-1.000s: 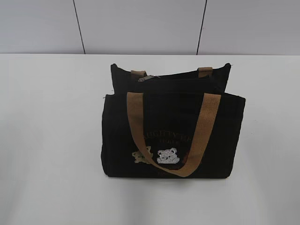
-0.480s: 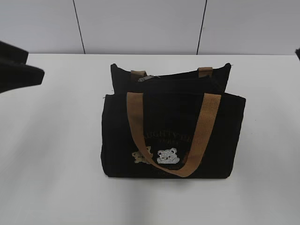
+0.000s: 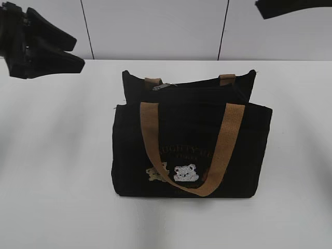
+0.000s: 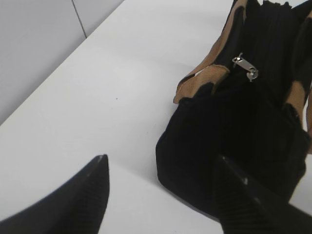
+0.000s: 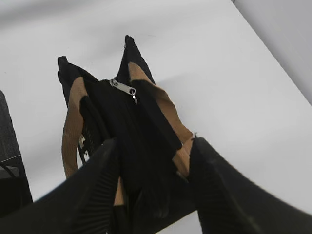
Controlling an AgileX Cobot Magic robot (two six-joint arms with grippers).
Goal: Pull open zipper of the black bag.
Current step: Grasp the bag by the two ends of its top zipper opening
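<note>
One black bag [image 3: 192, 150] is standing upright at the centre of the white table [image 3: 57, 171], two tan handles [image 3: 184, 150] showing, two bear patches at 6 o'clock on its front. One zipper [image 3: 199, 87] is running along the top edge, its silver pull tab [image 3: 164, 86] lying toward 11 o'clock. Lettering is proving hard to read. Left gripper [image 3: 78, 52] at 10 o'clock is hovering, fingers apart, empty; right gripper [image 5: 153, 183], cropped at 1 o'clock, is also spread, nothing clamped. Grey panelled wall [image 3: 155, 28] is closing the background
</note>
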